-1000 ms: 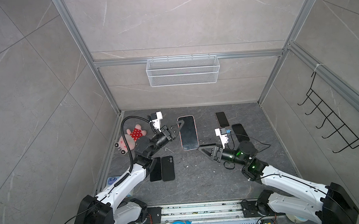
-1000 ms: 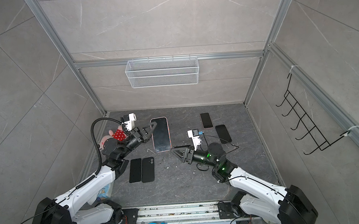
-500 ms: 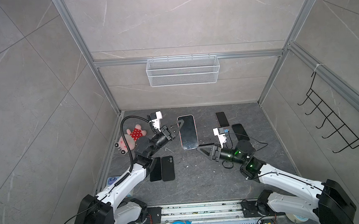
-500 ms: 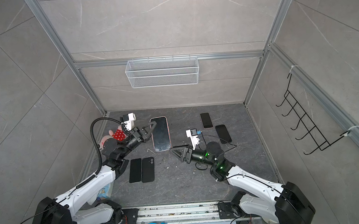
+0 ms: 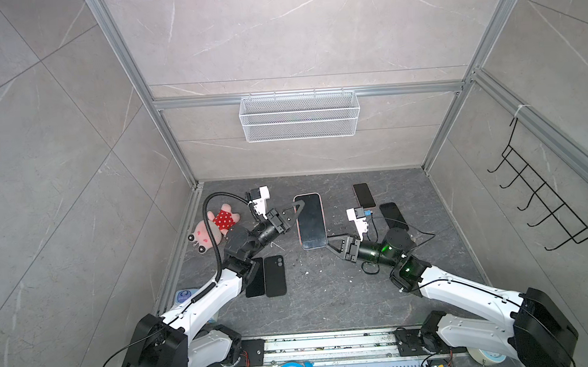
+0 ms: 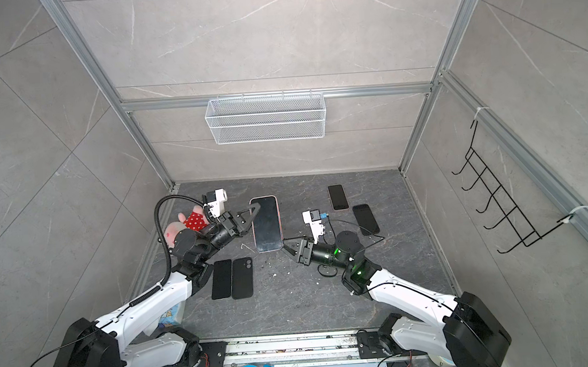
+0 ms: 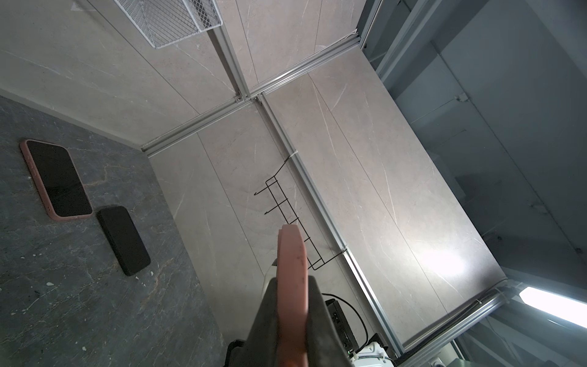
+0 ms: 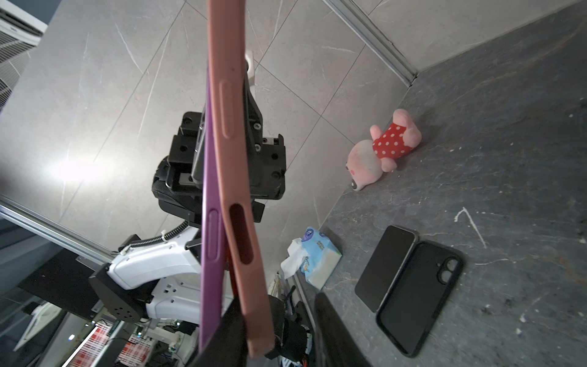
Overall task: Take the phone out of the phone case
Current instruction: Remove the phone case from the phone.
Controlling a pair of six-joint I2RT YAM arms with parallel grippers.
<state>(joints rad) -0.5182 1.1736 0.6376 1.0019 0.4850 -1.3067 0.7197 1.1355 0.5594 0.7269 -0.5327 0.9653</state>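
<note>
Left gripper (image 5: 299, 205) clamps the phone case (image 8: 232, 105) by its far edge; right gripper (image 5: 328, 242) loosely straddles the near corner, fingertip contact there unclear.

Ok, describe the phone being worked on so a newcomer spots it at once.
Over the middle of the dark floor, find the left gripper. It clamps the pink-cased phone, lifted screen-up. The other phones all lie flat on the floor.

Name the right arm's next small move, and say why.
Probably shut the right claw on the pink case's loose end: there it has peeled off the purple phone and lies between parted jaws, while the left claw clamps the far edge.
</note>
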